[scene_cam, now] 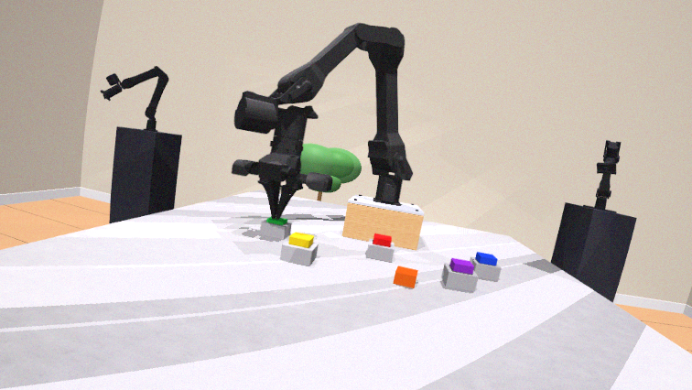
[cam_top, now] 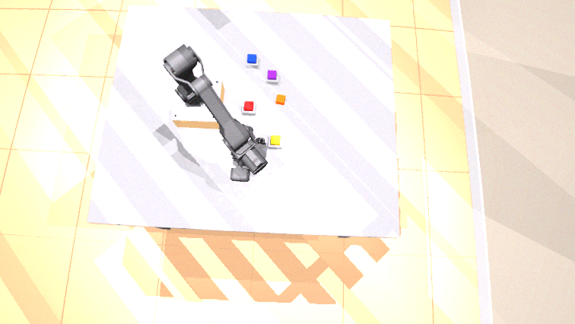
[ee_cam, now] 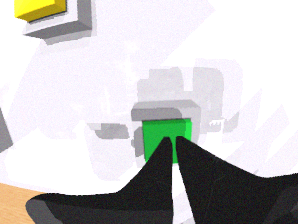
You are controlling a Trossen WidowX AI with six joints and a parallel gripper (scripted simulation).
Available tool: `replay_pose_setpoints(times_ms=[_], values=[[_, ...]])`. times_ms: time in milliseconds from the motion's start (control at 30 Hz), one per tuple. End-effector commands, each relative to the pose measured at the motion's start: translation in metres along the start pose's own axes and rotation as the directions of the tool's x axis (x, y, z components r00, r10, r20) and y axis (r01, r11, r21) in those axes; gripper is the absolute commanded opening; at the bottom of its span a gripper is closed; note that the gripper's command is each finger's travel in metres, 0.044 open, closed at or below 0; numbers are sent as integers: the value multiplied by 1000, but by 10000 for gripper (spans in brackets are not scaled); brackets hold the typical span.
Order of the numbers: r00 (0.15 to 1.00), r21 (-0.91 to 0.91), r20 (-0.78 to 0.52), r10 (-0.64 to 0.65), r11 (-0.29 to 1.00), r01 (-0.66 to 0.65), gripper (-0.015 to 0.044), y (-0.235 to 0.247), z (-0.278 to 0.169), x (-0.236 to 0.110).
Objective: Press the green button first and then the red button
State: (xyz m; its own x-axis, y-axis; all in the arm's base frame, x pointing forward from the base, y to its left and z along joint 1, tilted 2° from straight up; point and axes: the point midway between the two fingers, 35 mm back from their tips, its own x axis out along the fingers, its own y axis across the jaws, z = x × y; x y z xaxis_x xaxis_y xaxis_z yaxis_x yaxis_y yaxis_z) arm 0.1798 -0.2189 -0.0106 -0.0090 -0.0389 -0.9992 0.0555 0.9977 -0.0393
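A white table (cam_top: 322,193) is seen from above on a yellow tiled floor (cam_top: 48,160). A dark grey arm (cam_top: 219,114) is mounted on a wooden base (cam_top: 197,123) left of centre and is stretched toward the lower right. Beside its wrist a yellow button (cam_top: 274,140) is found. A red button (cam_top: 248,106) lies right of the arm's middle, an orange block (cam_top: 281,99) farther right, and purple (cam_top: 271,74) and blue (cam_top: 252,58) buttons above.
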Motion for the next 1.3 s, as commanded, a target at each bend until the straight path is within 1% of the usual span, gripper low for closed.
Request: replay_pose_setpoints(times_ms=[0, 133, 167, 267, 400, 433, 533, 567, 700, 767, 967, 1100, 1267], values=[[1000, -3, -4, 9, 1000, -9, 20, 3, -2, 2], [1000, -3, -4, 9, 1000, -9, 20, 3, -2, 2], [1000, 0, 0, 1, 1000, -1, 20, 0, 0, -3], [1000, -3, -3, 8, 1000, -8, 20, 2, -1, -30], [1000, -3, -3, 8, 1000, -8, 20, 2, -1, -35], [1000, -3, -3, 8, 1000, -8, 20, 1, -1, -43], [1000, -3, -3, 8, 1000, -8, 20, 1, 0, -84], [1000, -3, -3, 8, 1000, -8, 20, 1, -1, -92], [1000, -3, -3, 9, 1000, -9, 20, 3, 0, -95], [1000, -3, -1, 10, 1000, -10, 20, 20, 8, -96], [1000, -3, 3, 19, 1000, -19, 20, 99, 26, -99], [1000, -3, 2, 25, 1000, -25, 20, 149, 23, -100], [1000, -3, -1, 30, 1000, -30, 20, 202, 7, -98]])
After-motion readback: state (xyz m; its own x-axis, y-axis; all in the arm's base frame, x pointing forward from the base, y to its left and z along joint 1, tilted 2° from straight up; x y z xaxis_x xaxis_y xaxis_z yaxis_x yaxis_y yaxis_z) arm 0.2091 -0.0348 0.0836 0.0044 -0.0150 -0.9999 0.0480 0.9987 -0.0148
